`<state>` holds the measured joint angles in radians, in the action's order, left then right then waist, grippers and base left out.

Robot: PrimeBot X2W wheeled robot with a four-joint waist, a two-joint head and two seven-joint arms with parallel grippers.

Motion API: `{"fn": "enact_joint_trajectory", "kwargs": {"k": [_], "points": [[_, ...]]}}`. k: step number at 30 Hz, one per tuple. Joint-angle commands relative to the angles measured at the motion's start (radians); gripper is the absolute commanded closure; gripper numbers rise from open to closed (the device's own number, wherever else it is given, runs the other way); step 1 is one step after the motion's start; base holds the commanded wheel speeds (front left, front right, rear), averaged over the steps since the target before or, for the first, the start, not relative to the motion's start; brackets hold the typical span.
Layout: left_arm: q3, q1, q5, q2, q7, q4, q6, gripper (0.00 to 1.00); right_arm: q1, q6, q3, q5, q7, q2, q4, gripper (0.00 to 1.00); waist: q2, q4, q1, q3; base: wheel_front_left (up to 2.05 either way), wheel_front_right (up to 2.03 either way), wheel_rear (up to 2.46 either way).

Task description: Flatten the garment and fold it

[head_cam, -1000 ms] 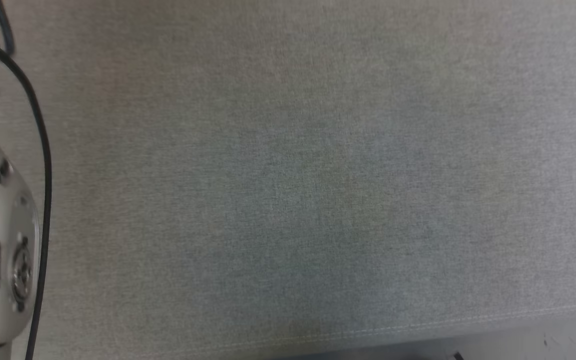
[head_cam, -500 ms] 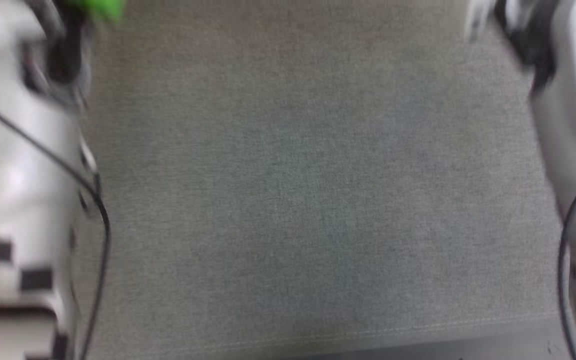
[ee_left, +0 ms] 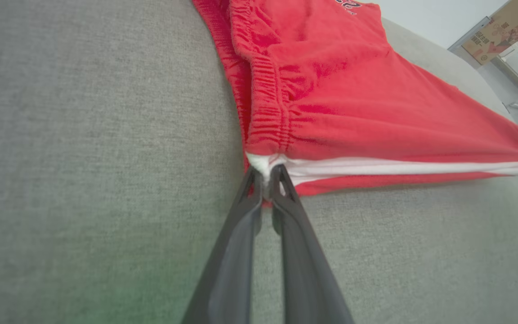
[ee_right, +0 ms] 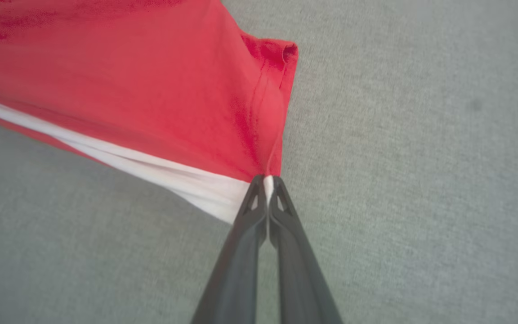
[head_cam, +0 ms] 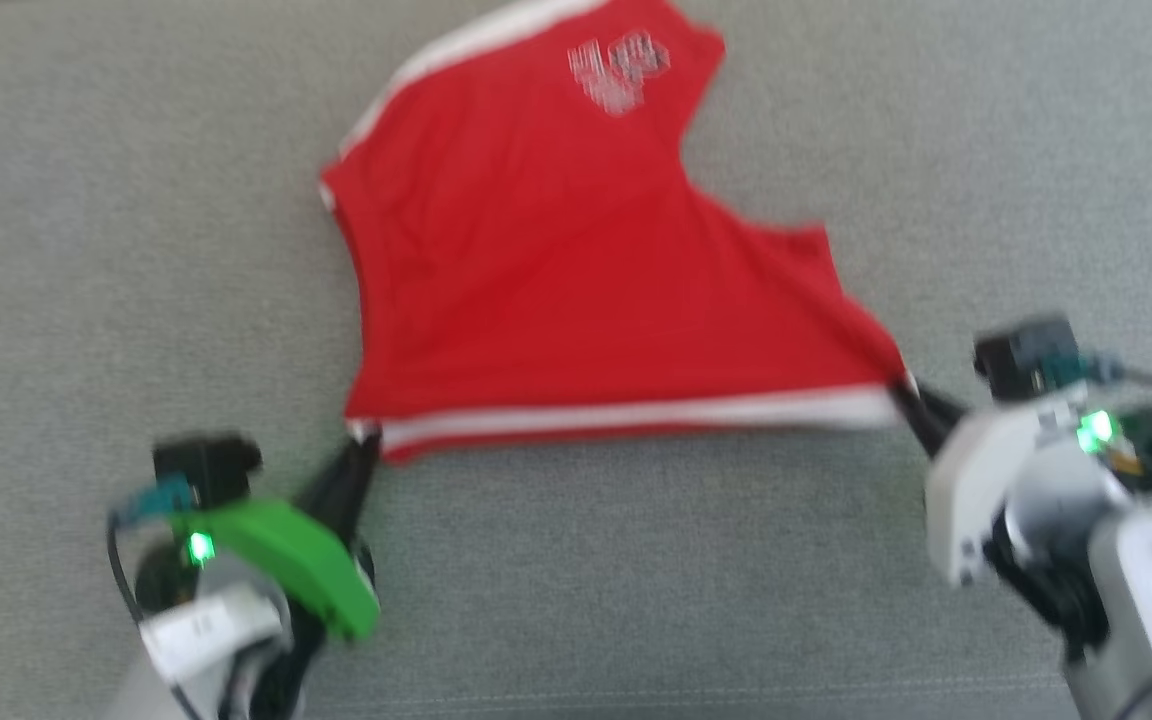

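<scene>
End effectors [head_cam: 368,440] [head_cam: 902,391] tight on garment [head_cam: 576,280] corners

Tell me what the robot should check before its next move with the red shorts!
1. Grip of the left pincer on a near corner of the shorts: ok, shut on it.
2. Grip of the right pincer on the other near corner: ok, shut on it.
3. The white stripe pulled straight between the two: ok.
4. The shorts smooth all over: no, there are creases by the waistband.
5. The shorts wholly on the grey surface: cannot tell, their far edge runs off the top of the head view.
</scene>
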<state>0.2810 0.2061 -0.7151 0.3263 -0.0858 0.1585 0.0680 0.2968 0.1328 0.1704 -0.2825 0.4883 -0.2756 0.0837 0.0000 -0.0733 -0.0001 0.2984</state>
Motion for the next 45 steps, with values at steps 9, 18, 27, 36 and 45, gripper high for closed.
{"fn": "enact_joint_trajectory", "kwargs": {"k": [9,18,27,36,45], "points": [[0.067,-0.316,-0.021,0.021,-0.104,-0.173,-0.082,1.0,-0.385,-0.002,-0.15,0.049,0.229,0.053,-0.216,1.0,0.0,0.053,0.0001,-0.132,0.0,0.0,0.0],[0.111,-0.328,0.019,0.011,-0.142,-0.334,-0.131,1.0,-0.448,-0.002,-0.228,0.076,0.299,0.102,-0.399,1.0,0.0,0.086,0.0001,-0.127,0.0,0.0,0.0],[0.109,-0.129,0.027,-0.085,-0.097,-0.302,-0.128,1.0,-0.122,-0.002,-0.125,0.093,0.236,0.002,-0.3,1.0,0.0,0.132,0.0001,-0.073,0.0,0.0,0.0],[0.07,0.056,0.063,-0.158,0.0,-0.158,-0.156,1.0,0.251,-0.002,-0.031,0.113,0.126,-0.027,-0.025,1.0,0.0,0.201,0.0001,0.038,0.0,0.0,0.0],[0.075,0.198,0.088,-0.206,0.07,-0.02,-0.146,1.0,0.561,-0.002,0.096,0.141,0.079,-0.072,0.247,1.0,0.0,0.283,0.0001,0.165,0.0,0.0,0.0]]}}
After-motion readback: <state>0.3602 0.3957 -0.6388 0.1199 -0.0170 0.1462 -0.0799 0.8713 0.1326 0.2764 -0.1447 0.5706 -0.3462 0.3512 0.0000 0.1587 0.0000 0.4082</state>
